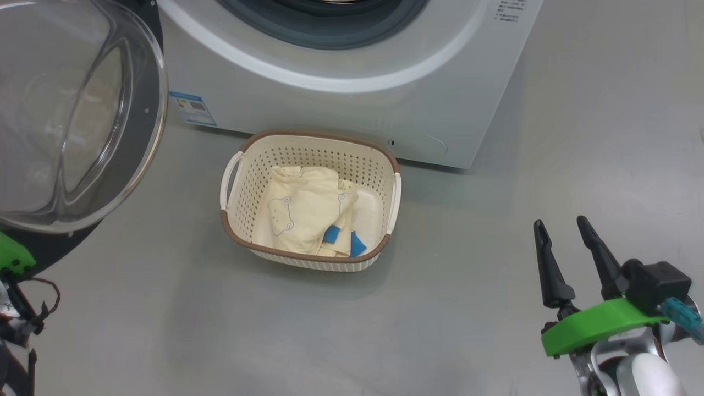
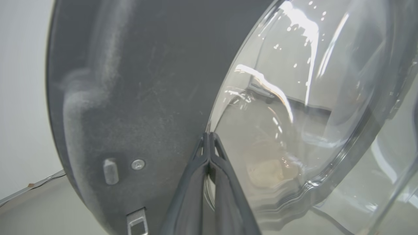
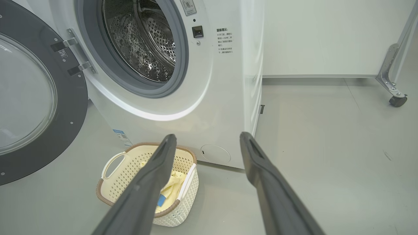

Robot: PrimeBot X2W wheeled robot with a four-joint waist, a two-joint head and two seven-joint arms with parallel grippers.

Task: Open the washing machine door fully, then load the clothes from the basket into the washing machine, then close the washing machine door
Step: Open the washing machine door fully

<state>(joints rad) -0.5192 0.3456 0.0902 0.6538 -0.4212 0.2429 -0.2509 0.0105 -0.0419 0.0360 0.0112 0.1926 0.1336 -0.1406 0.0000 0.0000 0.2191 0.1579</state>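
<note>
The washing machine door (image 1: pixel 77 121) stands swung out to the left of the washing machine (image 1: pixel 357 104), and the steel drum behind the grey seal is bare, so I judge the first step is done or nearly done; whether the door is at its full swing I cannot tell. The left gripper (image 2: pixel 209 137) has its two fingers pressed together on nothing, tips right at the door's inner face where the dark rim meets the glass bowl; touching or just short of it, I cannot say. The right gripper (image 1: pixel 560 223) hangs near me at the right, well apart from everything, its fingers spread wide and empty. The basket (image 1: pixel 319 133) sits on the grey floor (image 1: pixel 495 330) just in front of the machine's lower panel, and the clothes (image 1: pixel 305 212) lie folded inside it, cream with a drawn bear face and blue cuffs. So all the loading is left to do, and the closing of the door after it. As for writing, a blue energy sticker (image 1: pixel 192 108) sits at the machine's lower left corner, a block of small printed lines (image 3: pixel 225 40) runs to the right of the drum opening, and a small code label (image 3: pixel 62 54) sits on the door's rim by the hinge; all are too small to read, and I see no brand name.
</note>
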